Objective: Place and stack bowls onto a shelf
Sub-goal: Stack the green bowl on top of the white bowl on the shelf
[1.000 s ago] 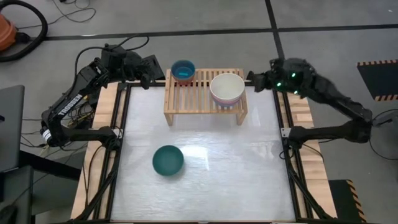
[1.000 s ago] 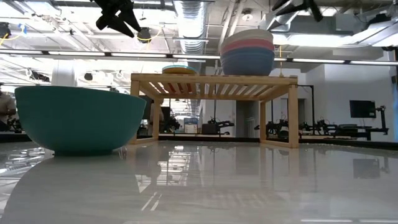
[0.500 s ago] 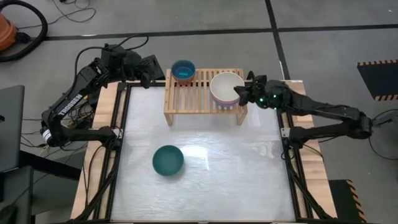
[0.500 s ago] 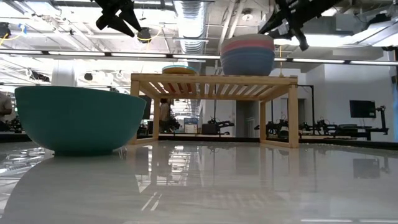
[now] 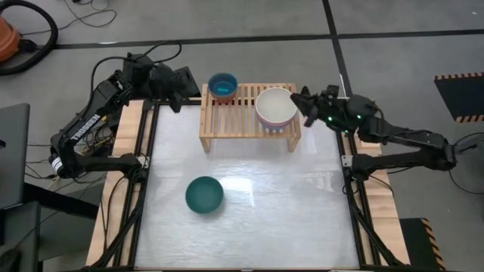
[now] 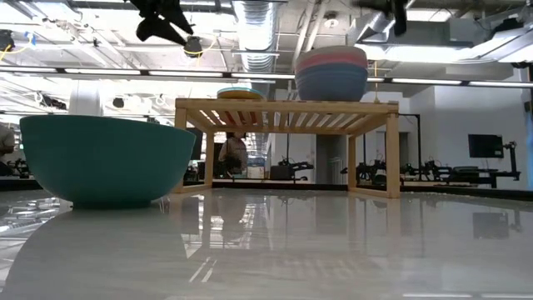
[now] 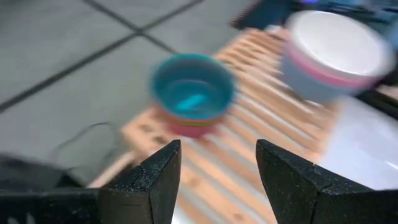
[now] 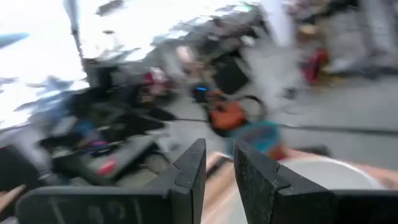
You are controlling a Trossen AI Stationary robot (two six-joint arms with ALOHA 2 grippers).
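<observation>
The grey floor (image 5: 265, 19) around the counter (image 5: 249, 219) has dark lines. An orange vacuum cleaner (image 5: 7, 38) stands beyond the counter's far left corner. Ceiling ducts (image 6: 258, 21) hang above.

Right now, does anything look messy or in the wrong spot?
One thing: the dark teal bowl sits alone on the table, not on the shelf like the small bowl stack and the big bowl stack. Nothing looks spilled, tipped or broken.

Overhead straight down, table-level across, two wrist views forward; the shelf (image 5: 249, 115) common to all
</observation>
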